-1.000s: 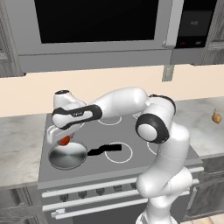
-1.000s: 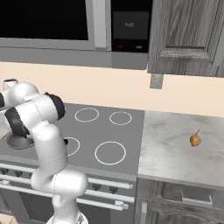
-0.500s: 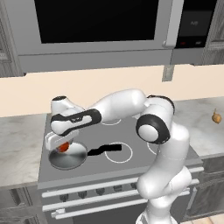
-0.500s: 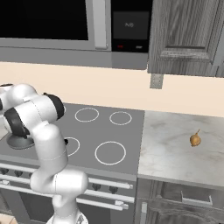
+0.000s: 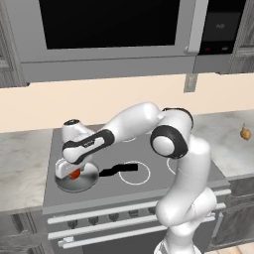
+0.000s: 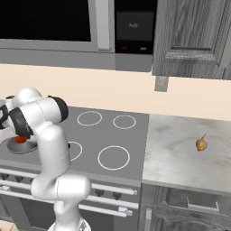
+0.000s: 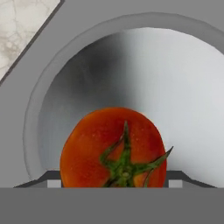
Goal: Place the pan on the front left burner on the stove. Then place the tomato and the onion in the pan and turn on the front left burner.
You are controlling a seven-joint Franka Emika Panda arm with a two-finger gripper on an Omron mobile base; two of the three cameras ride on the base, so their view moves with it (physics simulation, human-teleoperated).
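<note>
- Against the picture of a second ago, the claw [image 5: 69,172] is seen lower in the left base view: it was held above the pan [image 5: 75,179] then, and is now down at the pan's rim.
- The tomato [image 5: 74,174] has been brought down with it, from above the pan to a place inside the pan's bowl.
- The pan, the stove [image 5: 149,191] and the onion [image 6: 201,144] are shown in the same places as before.
- The tomato is held between the two finger tips, which are seen at either side of it in the hand view; the jaws stand wide, closed on the fruit.
- Whether the tomato already touches the pan floor cannot be told.
- In the hand view the tomato [image 7: 113,148] is seen from its stem side, with the green star-shaped calyx turned toward the camera and the shiny pan floor [image 7: 175,87] behind it.
- The pan is placed on the front left burner, at the near left of the stove.
- The pan's long axis is run left to right: its wavy black handle [image 5: 118,169] is pointed to the right, toward the neighbouring white ring.
- The onion is laid on the marble counter [image 6: 180,158] to the right of the stove, well apart from the pan, with its pointed tip turned up and toward the far side.
</note>
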